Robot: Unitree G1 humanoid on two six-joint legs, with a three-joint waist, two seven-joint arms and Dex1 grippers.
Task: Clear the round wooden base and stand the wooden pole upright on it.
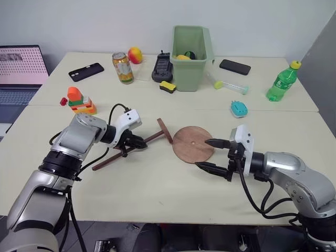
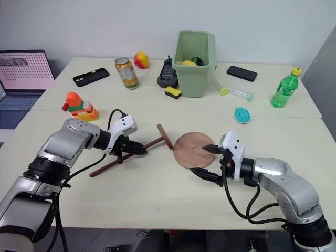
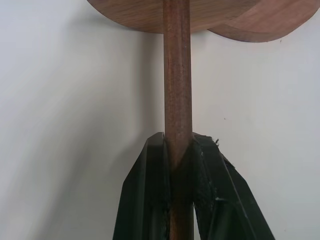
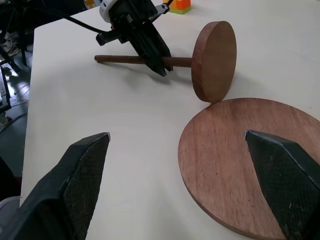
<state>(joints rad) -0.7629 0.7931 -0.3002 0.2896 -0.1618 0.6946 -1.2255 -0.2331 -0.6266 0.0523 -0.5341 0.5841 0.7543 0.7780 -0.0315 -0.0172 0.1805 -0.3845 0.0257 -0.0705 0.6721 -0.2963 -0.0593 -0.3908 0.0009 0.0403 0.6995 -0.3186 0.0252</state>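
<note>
The wooden pole (image 1: 118, 156) lies flat on the cream table, its end disc (image 1: 164, 130) standing on edge beside the round wooden base (image 1: 193, 144). The base lies flat with nothing on it. My left gripper (image 1: 139, 142) is shut on the pole's rod a little short of the disc. In the left wrist view the fingers (image 3: 150, 190) clamp the rod (image 3: 177, 75) from both sides. My right gripper (image 1: 209, 154) stands open at the base's near right rim, one finger over the base and one off it. In the right wrist view its fingertips (image 4: 280, 165) straddle the base's edge (image 4: 240, 170).
Toy blocks (image 1: 80, 101) stand left of the pole. Toward the back are a green bin (image 1: 190, 51), a can (image 1: 123, 67), two phones (image 1: 85, 71), a yellow sponge (image 1: 167, 86) and a green bottle (image 1: 283, 80). A teal object (image 1: 239, 108) lies behind the right gripper.
</note>
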